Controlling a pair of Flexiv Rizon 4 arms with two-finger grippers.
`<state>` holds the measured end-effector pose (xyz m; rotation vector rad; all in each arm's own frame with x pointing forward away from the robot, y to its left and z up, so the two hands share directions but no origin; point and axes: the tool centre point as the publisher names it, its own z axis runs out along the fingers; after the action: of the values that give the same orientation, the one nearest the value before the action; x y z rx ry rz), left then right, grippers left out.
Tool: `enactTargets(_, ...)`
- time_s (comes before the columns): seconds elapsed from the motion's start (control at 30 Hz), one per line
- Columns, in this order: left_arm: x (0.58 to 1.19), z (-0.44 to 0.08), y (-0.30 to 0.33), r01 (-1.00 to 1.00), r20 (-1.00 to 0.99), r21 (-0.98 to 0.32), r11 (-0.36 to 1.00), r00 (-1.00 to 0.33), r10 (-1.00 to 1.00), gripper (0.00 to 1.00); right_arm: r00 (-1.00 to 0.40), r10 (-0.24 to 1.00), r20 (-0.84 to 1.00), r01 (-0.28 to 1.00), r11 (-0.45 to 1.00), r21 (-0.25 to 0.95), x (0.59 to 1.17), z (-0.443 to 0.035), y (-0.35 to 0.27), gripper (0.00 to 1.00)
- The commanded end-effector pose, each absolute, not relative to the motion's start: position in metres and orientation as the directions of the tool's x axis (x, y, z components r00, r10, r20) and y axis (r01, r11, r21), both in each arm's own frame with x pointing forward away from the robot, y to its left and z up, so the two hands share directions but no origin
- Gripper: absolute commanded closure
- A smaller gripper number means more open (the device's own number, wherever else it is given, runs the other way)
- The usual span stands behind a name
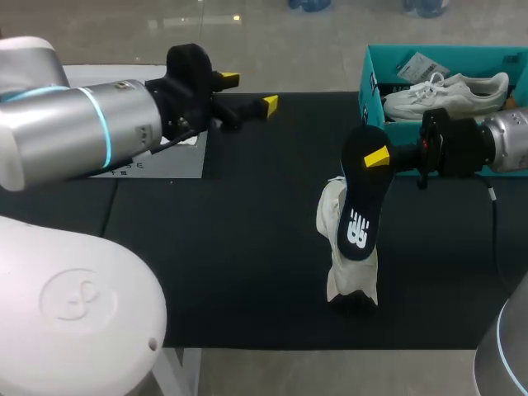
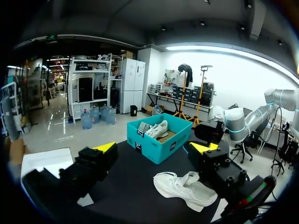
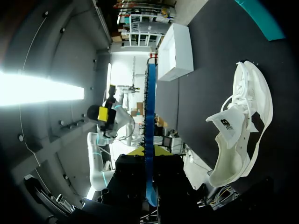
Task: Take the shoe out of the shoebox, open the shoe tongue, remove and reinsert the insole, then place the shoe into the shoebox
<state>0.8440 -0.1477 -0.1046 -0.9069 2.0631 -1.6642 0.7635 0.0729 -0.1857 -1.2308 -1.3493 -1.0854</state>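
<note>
We seem to be in a robotics lab. Our silver left arm [image 1: 74,132] and right arm [image 1: 507,132] come in over a surface [image 1: 206,247] covered with a black mat. A teal shoebox [image 1: 369,70] and a white box lie on the surface.

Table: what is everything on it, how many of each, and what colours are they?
mat: one, black, covers the table
box: one, teal, far right corner
shoe: one, white, on the mat, near the insole
second shoe: one, white, in the box
tag: one, grey, in the box
insole: one, dark blue, held above the mat
second box: one, white, far left
left arm: one, silver, over the second box, jaws open
right arm: one, silver, jaws shut on the insole
</note>
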Motion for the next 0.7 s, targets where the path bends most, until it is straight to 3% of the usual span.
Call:
enactTargets(0.03,0.8463,-0.107,-0.1434,-0.279,0.152,-0.955,0.097,-0.747,-0.647,0.0,-0.013,0.129,0.992,0.996,0.088,0.002,0.7626,-0.1856,0.0732,1.0)
enactTargets(0.33,0.8459,-0.1106,-0.1361,-0.273,0.222,-0.962,-0.01,-0.759,-0.612,0.0,-0.013,0.129,0.992,0.996,0.088,0.002,0.7626,-0.1856,0.0732,1.0)
enactTargets(0.7,0.8474,-0.1128,-0.1343,-0.285,0.257,-0.957,-0.05,-0.761,-0.596,0.0,-0.013,0.129,0.992,0.996,0.088,0.002,0.7626,-0.1856,0.0732,1.0)
